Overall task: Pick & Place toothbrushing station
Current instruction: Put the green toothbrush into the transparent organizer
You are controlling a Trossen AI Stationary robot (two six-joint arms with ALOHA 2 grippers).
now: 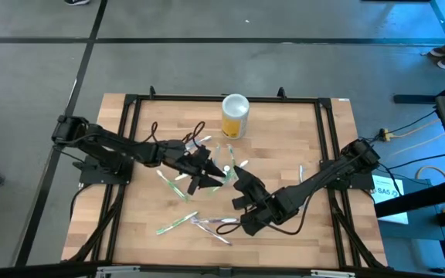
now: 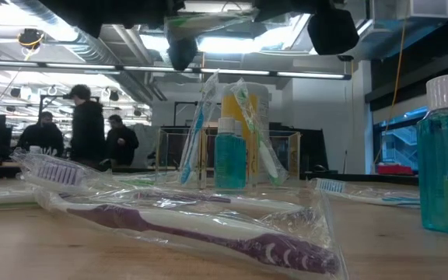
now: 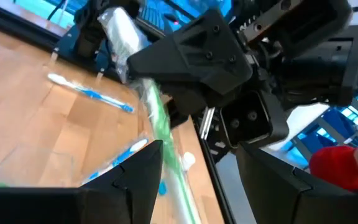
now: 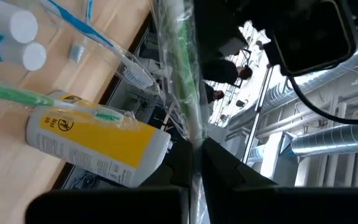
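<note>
We see, from above, two dark arms meeting over the middle of a wooden tabletop (image 1: 284, 154). The left end effector (image 1: 205, 176) and the right end effector (image 1: 238, 176) sit close together, nearly tip to tip.

The right end effector (image 4: 194, 149) is clenched on a green toothbrush in a crinkled clear wrapper (image 4: 182, 68) — its wrist view shows the two dark fingers pressed together around the wrapped handle. In the left wrist view the same green wrapped toothbrush (image 3: 160, 124) runs down between the left arm's fingers (image 3: 135, 180), which stand apart on either side of it; whether they press on it we cannot tell.

The toothbrushing station (image 2: 228, 155), a small clear container, stands on the tabletop directly under and between the two end effectors. In the low view it holds a blue toothbrush (image 2: 193, 144), a teal bottle (image 2: 229, 159) and a green toothbrush (image 2: 255, 136), all upright or leaning.

Just beyond the end effectors, toward the far edge, stands a yellow canister with a white lid (image 1: 235, 116). On the near side of them lie more wrapped toothbrushes — a purple one (image 2: 208, 229) closest to the low camera. People (image 2: 88, 128) stand in the room behind.
</note>
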